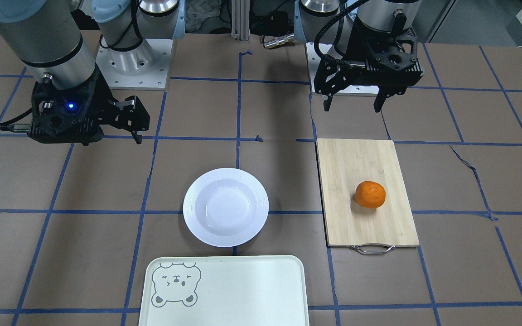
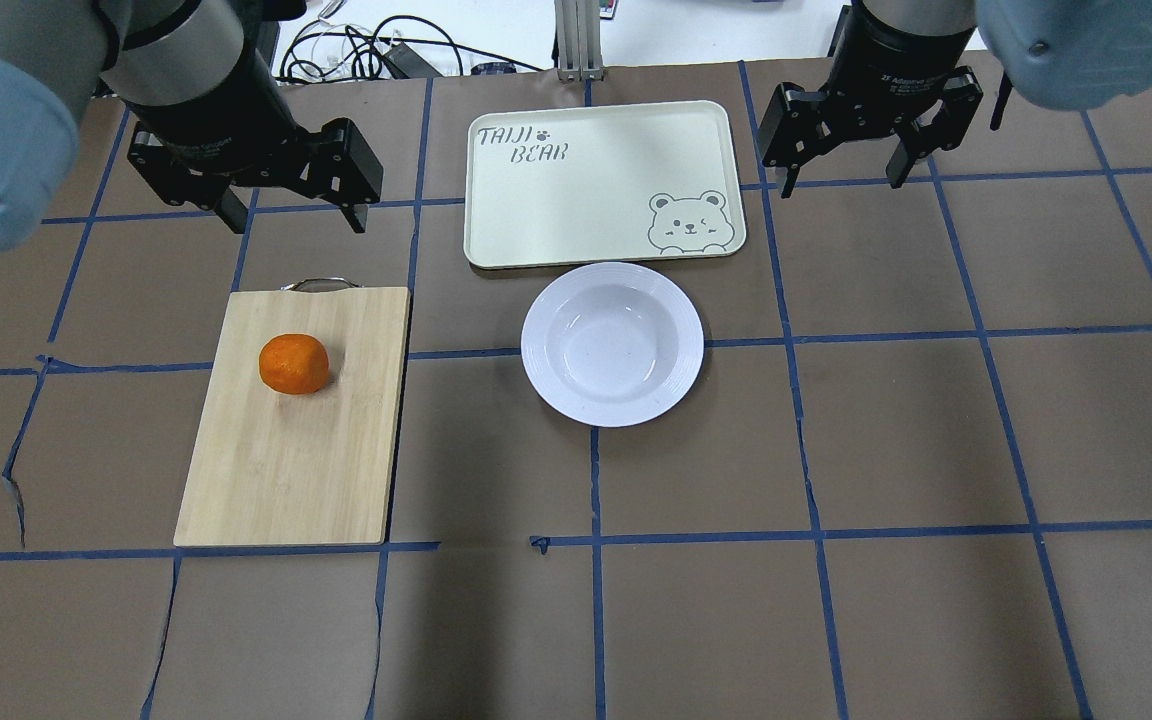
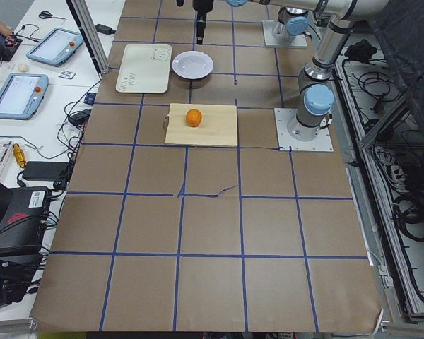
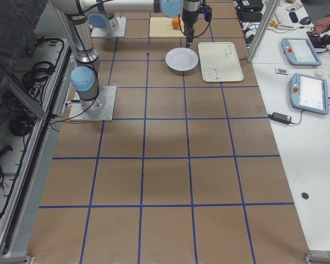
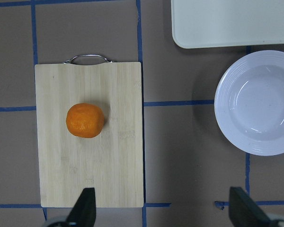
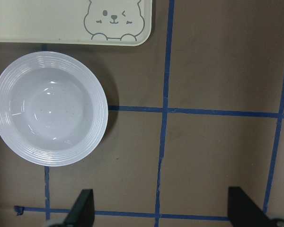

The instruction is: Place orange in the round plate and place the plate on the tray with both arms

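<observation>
The orange [image 2: 293, 363] sits on the wooden board [image 2: 286, 470] at the left of the tabletop [image 2: 836, 600], well apart from the plate [image 2: 548, 300] in the middle and the tray [image 2: 596, 150] just beyond it. My left claw [image 2: 296, 222] is the nearer one. It hangs high over the board, pointing straight down, wide open and empty. The right claw [image 2: 845, 185] hangs the same way, empty, to the right of the plate.

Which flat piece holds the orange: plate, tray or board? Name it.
The bamboo cutting board with the metal handle: the orange sits on it. The round plate and the tray are both empty.
</observation>
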Available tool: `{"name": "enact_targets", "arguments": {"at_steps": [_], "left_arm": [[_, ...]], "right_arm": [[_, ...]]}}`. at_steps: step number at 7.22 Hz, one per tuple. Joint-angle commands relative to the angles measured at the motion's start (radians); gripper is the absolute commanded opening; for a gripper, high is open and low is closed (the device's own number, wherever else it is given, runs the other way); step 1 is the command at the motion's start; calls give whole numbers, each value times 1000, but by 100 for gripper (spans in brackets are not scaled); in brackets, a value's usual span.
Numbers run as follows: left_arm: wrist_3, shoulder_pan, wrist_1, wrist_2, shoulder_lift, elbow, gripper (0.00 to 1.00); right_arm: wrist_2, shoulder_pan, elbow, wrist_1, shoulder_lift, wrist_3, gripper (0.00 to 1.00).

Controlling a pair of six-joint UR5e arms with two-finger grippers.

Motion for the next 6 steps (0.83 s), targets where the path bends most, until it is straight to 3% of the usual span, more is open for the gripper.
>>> {"name": "enact_targets", "arguments": {"at_steps": [1,3,6], "left_arm": [[1,0,0,1,0,0,100],[12,17,0,6,-2,0,100],[29,142,-11,10,-54,-43,100]], "right_arm": [[0,-1,8,0,0,1,100],[0,-3,9,-3,-14,1,100],[-15,-4,10,-5,-11,4,100]]}}
